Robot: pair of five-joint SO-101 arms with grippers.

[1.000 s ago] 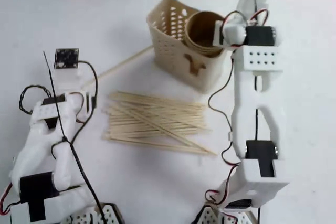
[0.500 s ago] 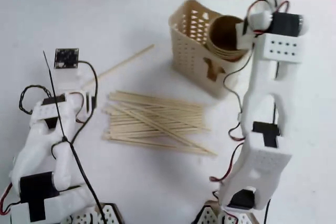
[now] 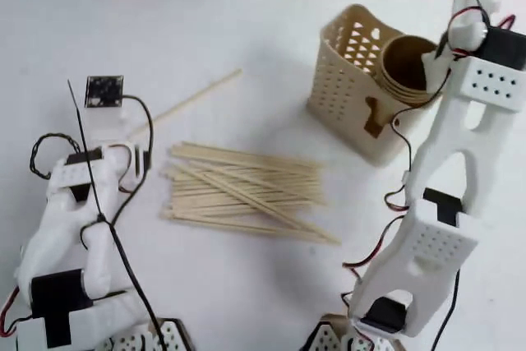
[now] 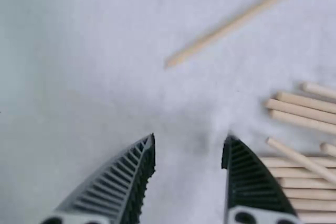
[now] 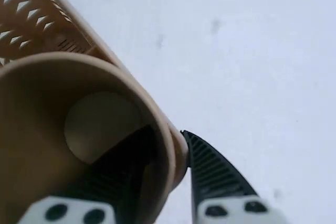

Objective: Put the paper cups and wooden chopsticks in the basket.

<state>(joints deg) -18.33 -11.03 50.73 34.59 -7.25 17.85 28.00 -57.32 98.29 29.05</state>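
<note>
- We are working on a plain white table, with the basket standing toward its far right side.
- The paper cups sit nested inside the basket, against the wall nearest the right arm.
- The right gripper is clamped over the cups' rim, one finger inside the top cup and one outside. We judge the basket wall is pinched in with it.
- The wooden chopsticks lie piled mid-table, well apart from the basket, and a stray chopstick lies alone beyond them.
- The left gripper hangs low over bare table just beside the pile, fingers apart and holding nothing.
- Our worry is that if the right arm lifts without letting go, the basket could tip and spill the cups.
- The loose sticks may also scatter under a careless pinch.
</note>
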